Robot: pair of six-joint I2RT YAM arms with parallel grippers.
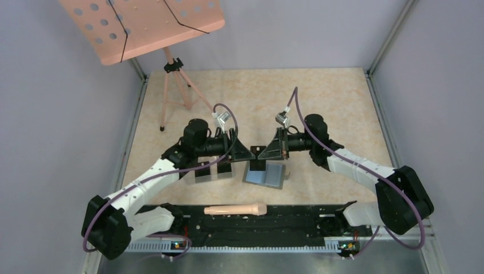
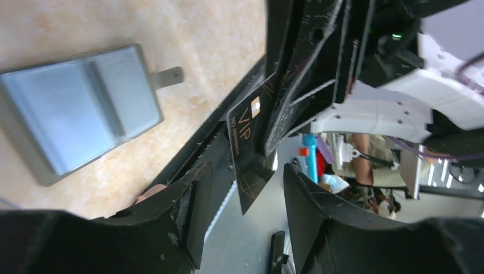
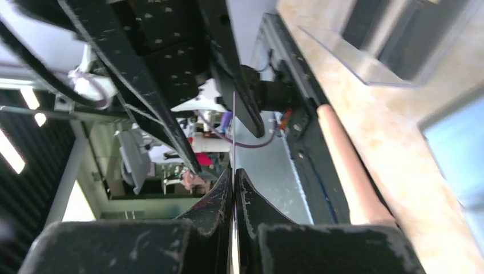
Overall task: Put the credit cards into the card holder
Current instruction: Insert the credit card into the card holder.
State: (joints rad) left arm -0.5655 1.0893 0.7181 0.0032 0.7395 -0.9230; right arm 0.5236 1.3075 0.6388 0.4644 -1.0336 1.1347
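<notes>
Above mid-tabletop: right tool, closed flat on one black credit card marked VIP, held level. Left tool, open, fingers spread either side of that card. Card holder, unfolded, lies beneath, right of clear box.

Beige marbled table carries the open card holder; clear box beside; pink stand behind.
</notes>
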